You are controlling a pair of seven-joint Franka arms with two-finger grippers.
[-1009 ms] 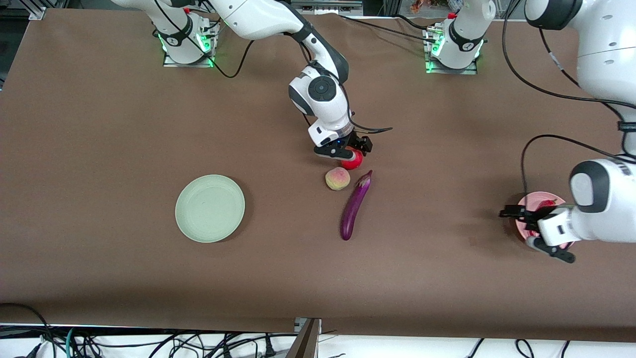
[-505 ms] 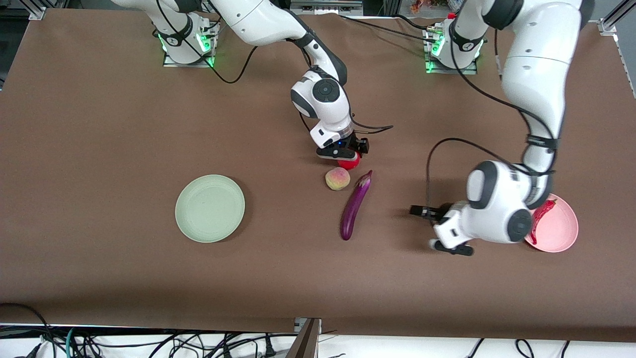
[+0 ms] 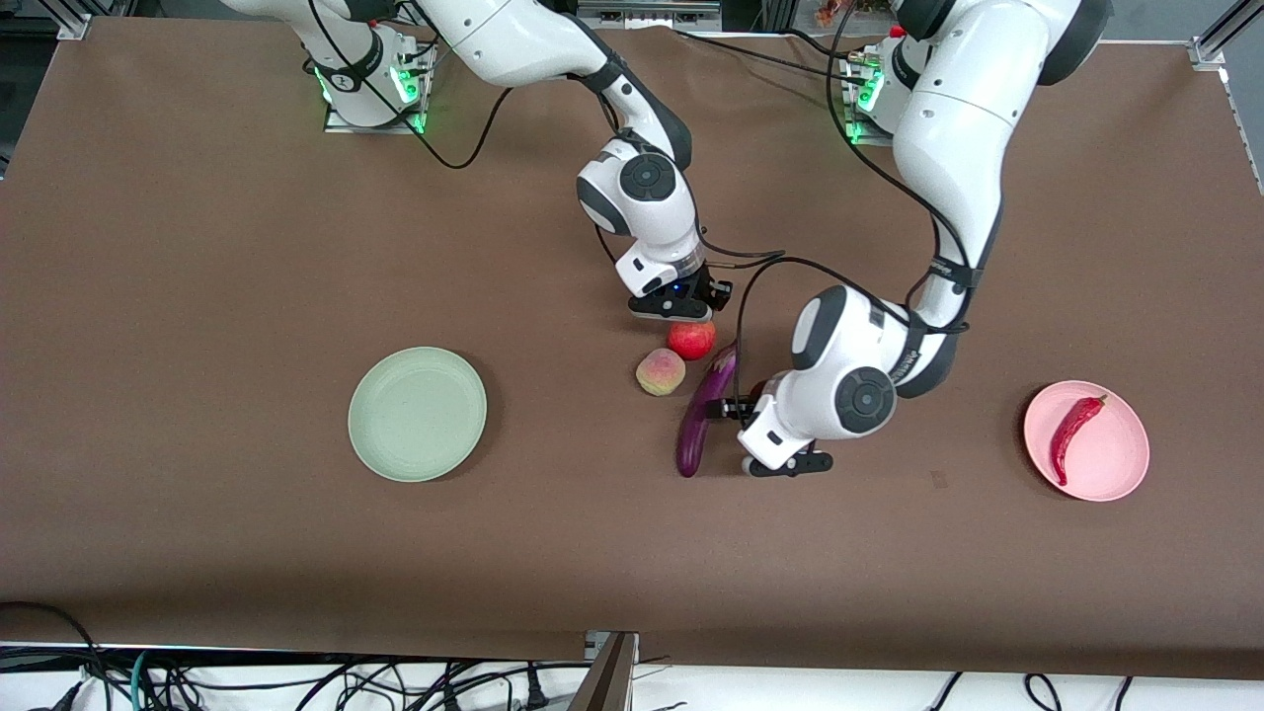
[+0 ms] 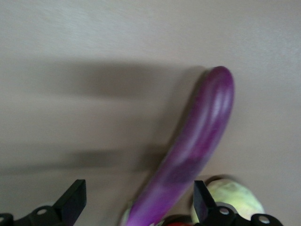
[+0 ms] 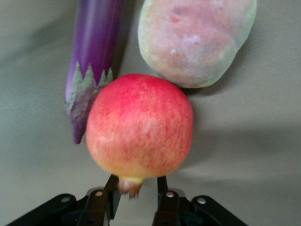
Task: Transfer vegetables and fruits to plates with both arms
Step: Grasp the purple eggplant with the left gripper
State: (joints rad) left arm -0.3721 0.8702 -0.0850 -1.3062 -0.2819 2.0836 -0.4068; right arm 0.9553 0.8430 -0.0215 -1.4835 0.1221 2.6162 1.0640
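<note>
The purple eggplant (image 3: 702, 418) lies on the table between the plates, with the peach (image 3: 660, 372) and the red fruit (image 3: 691, 339) beside its cap end. My left gripper (image 3: 728, 413) is open and low over the eggplant's middle, which shows between its fingers in the left wrist view (image 4: 197, 141). My right gripper (image 3: 683, 306) is narrowed on the red fruit's (image 5: 140, 126) crown end, and the fruit rests on the table against the peach (image 5: 195, 40). The red chili (image 3: 1073, 434) lies on the pink plate (image 3: 1121, 464). The mint green plate (image 3: 417, 414) is bare.
The brown table (image 3: 197, 276) holds only these things. The two arm bases stand along the edge farthest from the front camera. Black cables hang from both arms over the middle of the table.
My left arm has swung from the pink plate to the eggplant, leaving the chili on the plate. The red fruit has slid nearer the front camera and nudged the peach.
</note>
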